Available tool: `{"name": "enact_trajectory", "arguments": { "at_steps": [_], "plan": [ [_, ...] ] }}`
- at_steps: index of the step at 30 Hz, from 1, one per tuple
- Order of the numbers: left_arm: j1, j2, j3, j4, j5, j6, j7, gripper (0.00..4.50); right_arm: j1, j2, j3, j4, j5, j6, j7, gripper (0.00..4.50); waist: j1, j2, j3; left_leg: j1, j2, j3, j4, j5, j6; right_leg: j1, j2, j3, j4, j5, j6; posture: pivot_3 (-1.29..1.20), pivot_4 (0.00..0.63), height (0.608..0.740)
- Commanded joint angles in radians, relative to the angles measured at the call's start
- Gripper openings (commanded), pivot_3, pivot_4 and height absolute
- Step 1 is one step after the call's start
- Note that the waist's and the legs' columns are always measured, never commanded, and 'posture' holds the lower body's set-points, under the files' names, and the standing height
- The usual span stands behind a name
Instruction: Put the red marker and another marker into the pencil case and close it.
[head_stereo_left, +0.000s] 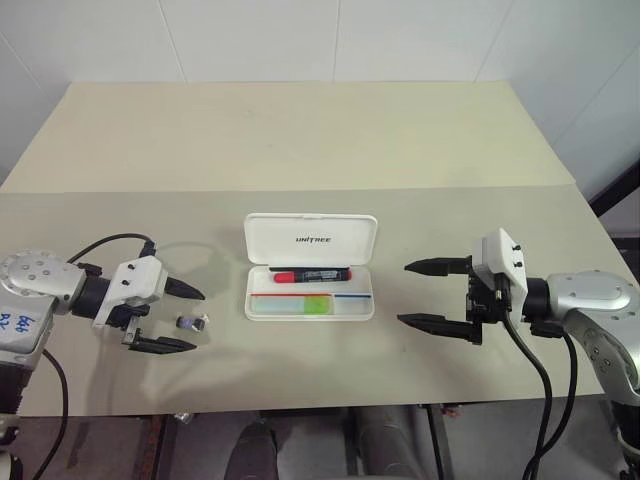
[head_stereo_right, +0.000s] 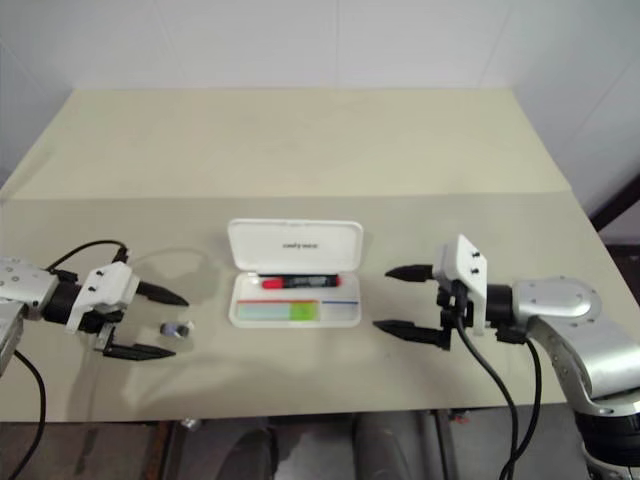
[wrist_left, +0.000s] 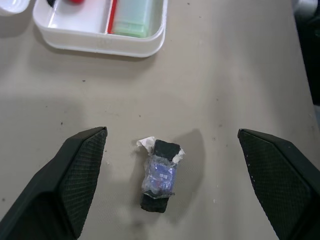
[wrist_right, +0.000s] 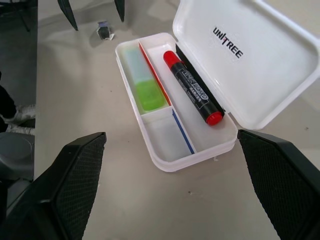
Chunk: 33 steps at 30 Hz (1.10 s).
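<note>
Case (head_stereo_left: 310, 240): lid up, between both grippers
Inside: red marker (head_stereo_left: 311, 275), green highlighter (head_stereo_left: 316, 305)
Left gripper (head_stereo_left: 178, 318): released, around small black block
Right gripper (head_stereo_left: 426, 293): released, empty

I can read "UNITREE" in dark capitals on the inside of the raised lid of the pencil case (wrist_right: 250, 65), which lies between my two claws, just ahead of the right gripper (head_stereo_left: 437, 294), whose fingers are spread wide. On the red marker (wrist_right: 192, 87), lying in the case's tray directly under that lid, there's pale print along the barrel, but I can't make the words out. Over by my left arm I'm seeing blue handwriting on a white sticker (head_stereo_left: 20, 322), behind the left claw; it's too scrawled for me to read.
</note>
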Motion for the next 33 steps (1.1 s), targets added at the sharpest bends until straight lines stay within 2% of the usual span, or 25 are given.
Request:
{"name": "enact_trajectory", "arguments": {
  "at_steps": [1,4,8,10,18,28,33],
  "plan": [
    [-0.053,0.001,-0.032,0.055,0.023,-0.038,-0.064,4.50,0.022,-0.015,-0.037,-0.052,0.008,-0.025,-0.029,4.45,0.002,0.000,0.000,0.000,0.000,0.000,0.001,0.000,0.000,0.000,0.000,0.000,0.000,0.000,0.000,0.00,0.150,0.740],
    [-0.073,0.007,-0.054,0.083,0.030,-0.052,-0.079,4.50,0.033,-0.018,-0.041,-0.059,0.011,-0.029,-0.044,4.45,0.002,0.000,0.000,0.000,0.000,0.000,0.001,0.000,0.000,0.000,0.000,0.000,0.000,0.000,0.000,0.00,0.150,0.740],
    [-0.100,0.004,-0.086,0.135,0.041,-0.106,-0.104,3.66,0.044,-0.024,-0.044,-0.061,0.008,-0.036,-0.062,4.50,0.002,0.000,0.000,0.000,0.000,0.000,0.000,0.000,0.000,0.000,0.000,0.000,0.001,0.000,0.000,0.00,0.150,0.740],
    [-0.114,-0.007,-0.098,0.151,0.038,-0.112,-0.100,2.92,0.045,-0.025,-0.044,-0.058,0.005,-0.038,-0.069,4.50,0.003,0.000,0.000,0.000,0.000,0.000,0.000,0.000,0.000,0.000,0.000,0.000,0.001,0.000,0.000,0.00,0.150,0.740],
    [-0.162,-0.022,-0.138,0.212,0.052,-0.146,-0.101,0.42,0.024,-0.028,-0.030,-0.032,-0.006,-0.052,-0.079,4.50,0.004,0.000,0.000,0.000,0.000,0.000,0.001,0.000,0.000,0.000,0.000,0.000,0.003,0.000,0.000,0.00,0.150,0.740],
    [-0.202,-0.038,-0.130,0.218,0.028,-0.125,-0.080,0.37,0.004,-0.022,-0.017,-0.013,-0.019,-0.068,-0.092,4.50,0.005,0.000,0.000,0.000,0.000,0.000,0.001,0.000,0.000,0.000,0.000,0.000,0.005,0.001,0.003,0.00,0.150,0.740],
    [-0.289,-0.062,-0.075,0.188,-0.040,-0.052,-0.047,0.37,0.007,-0.026,-0.022,-0.004,-0.020,-0.077,-0.089,4.50,0.007,0.000,0.000,0.000,0.000,0.000,0.002,0.000,0.000,0.000,0.000,0.000,0.005,0.003,0.005,0.00,0.150,0.740]
  ]
}}
